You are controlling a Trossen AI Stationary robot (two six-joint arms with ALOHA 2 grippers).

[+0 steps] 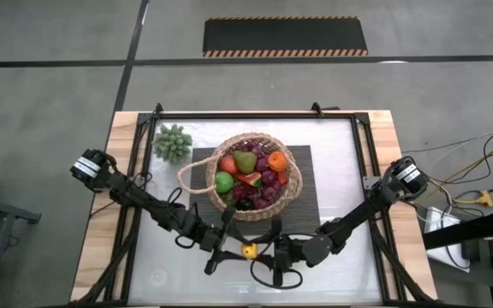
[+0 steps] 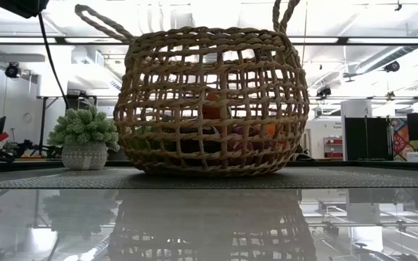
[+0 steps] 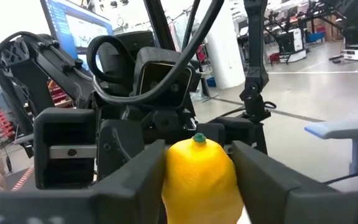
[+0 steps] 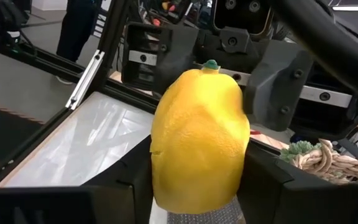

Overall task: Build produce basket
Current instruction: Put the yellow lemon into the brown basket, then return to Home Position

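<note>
Both grippers on lemon (near table edge), basket behind, potted succulent beside

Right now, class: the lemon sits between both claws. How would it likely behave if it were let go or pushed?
The lemon looks rounded and egg-shaped, so it would probably roll on the glossy table. Its pebbled skin likely gives the left claw and right claw fair grip. It keeps its shape between the fingers, so it seems stiff.
</note>
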